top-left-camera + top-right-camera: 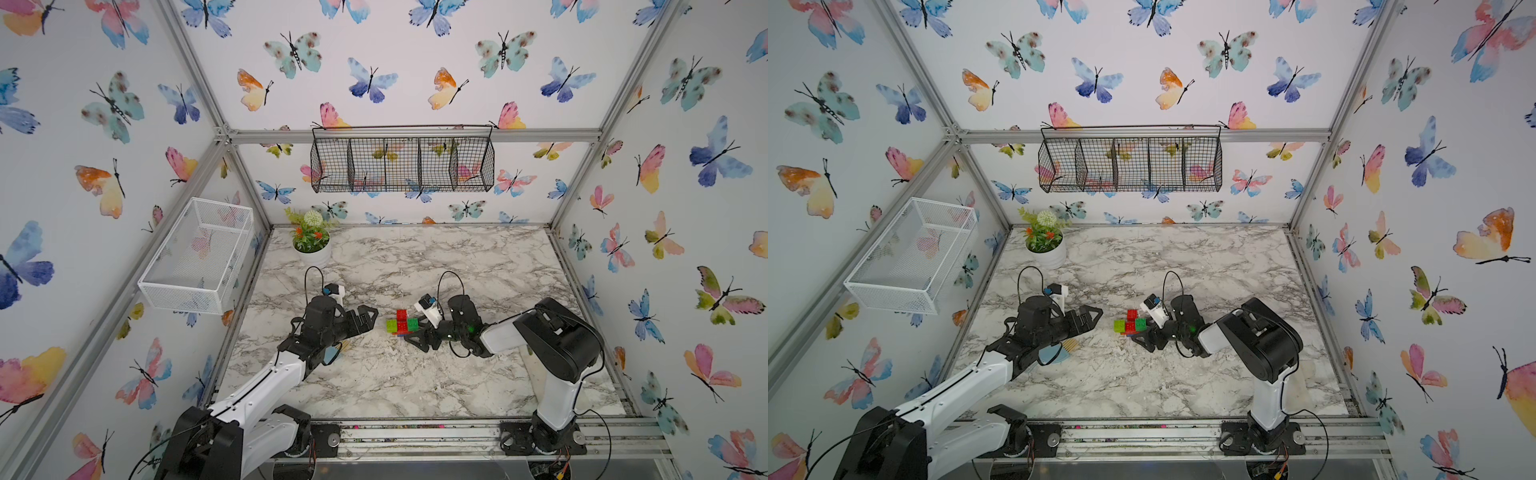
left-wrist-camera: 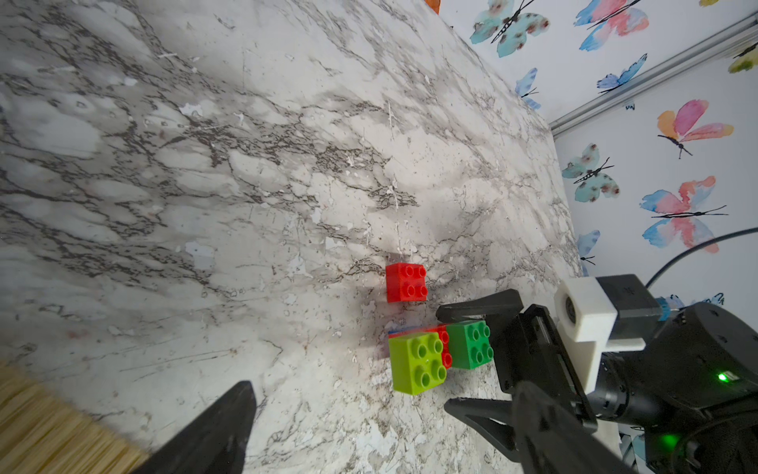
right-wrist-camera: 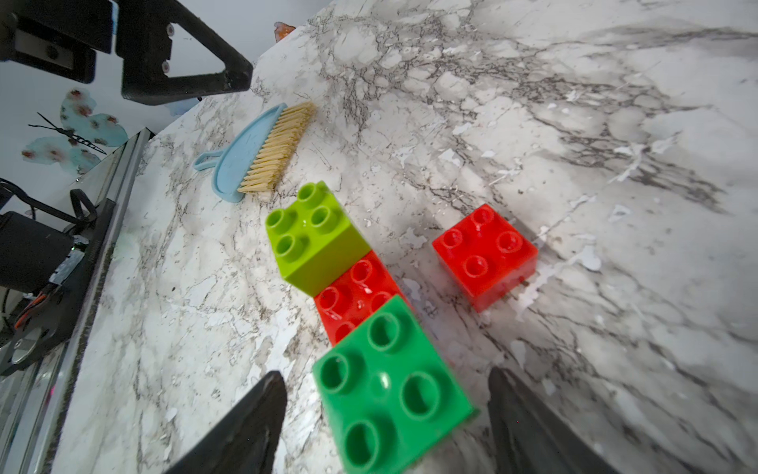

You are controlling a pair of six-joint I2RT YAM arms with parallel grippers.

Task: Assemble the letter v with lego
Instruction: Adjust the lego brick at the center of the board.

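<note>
Marble-patterned bench (image 1: 478, 266) carries the lego about its middle in both top views. A square lime plastic brick (image 1: 391, 325) and a square green plastic brick (image 1: 412, 324) sit on the two ends of a long red plastic brick (image 1: 402, 331). A square red plastic brick (image 1: 401, 314) stands loose just behind them, toward the far edge. My right tool (image 1: 411, 330) reaches in from the right edge with its jaws either side of the green brick. My left tool (image 1: 371, 319) hangs spread wide, near the lime brick but apart from it, holding nothing. A blue-backed hand brush with tan bristles (image 1: 1059, 352) lies under my left arm, toward the left edge.

From my left wrist, the green brick (image 2: 469, 344) sits between the right tool's two black fingers (image 2: 480, 305).

From my right wrist, bare bench shows on both sides between my fingers (image 3: 262, 410) and the green brick (image 3: 389, 390), so this tool is open and grips nothing. The long red brick's studs (image 3: 357, 295) show between green and lime (image 3: 311, 238). The square red brick (image 3: 486, 254) stands apart beside them.
</note>
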